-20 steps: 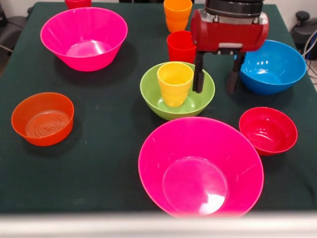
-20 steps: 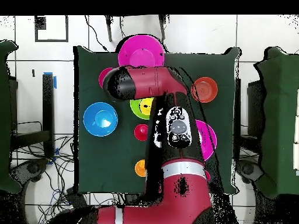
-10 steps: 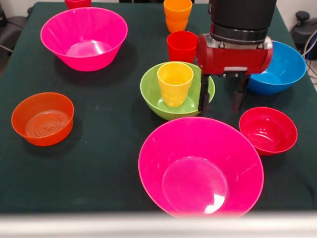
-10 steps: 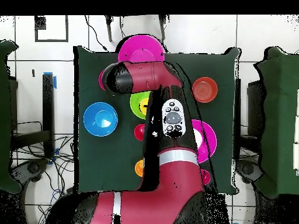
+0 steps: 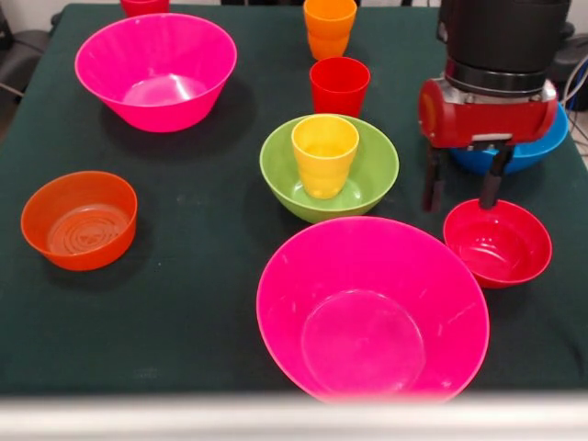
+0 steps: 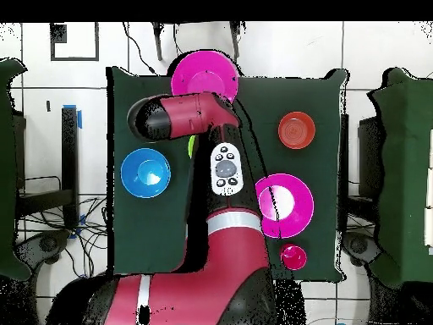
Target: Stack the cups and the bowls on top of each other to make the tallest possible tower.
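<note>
- Front view, landmark: your lime-green bowl (image 5: 330, 175), mid-desk (image 5: 184, 285), with the yellow cup (image 5: 323, 153) standing upright inside it. That pair is all the tower you have here.
- Red cup (image 5: 338, 86): just behind the lime-green bowl, upright, apart from it.
- Orange cup (image 5: 329, 27): farther behind the lime-green bowl, past the red cup.
- Far hot-pink bowl (image 5: 155, 69): behind and to the left of the lime-green bowl, well apart.
- Near hot-pink bowl (image 5: 372, 310): directly in front of the lime-green bowl, its rim just beside it.
- Translucent orange bowl (image 5: 80, 220): left of the lime-green bowl, well apart, ringed base showing.
- Small red bowl (image 5: 497, 242): right of the lime-green bowl and slightly forward, on the desk.
- Blue bowl (image 5: 514, 147): right of the lime-green bowl, largely behind the arm's red head.
- Your claw (image 5: 459, 189): right of the lime-green bowl, above the small red bowl's far rim, fingers parted with a clear gap, holding nothing.
- Overhead view: the arm (image 6: 221, 245) covers the lime-green bowl (image 6: 191, 145) but for a sliver, and the claw is hidden.
- Visible round that sliver: blue bowl (image 6: 145, 172), far hot-pink bowl (image 6: 279, 204), near hot-pink bowl (image 6: 201, 74), translucent orange bowl (image 6: 296, 129).
</note>
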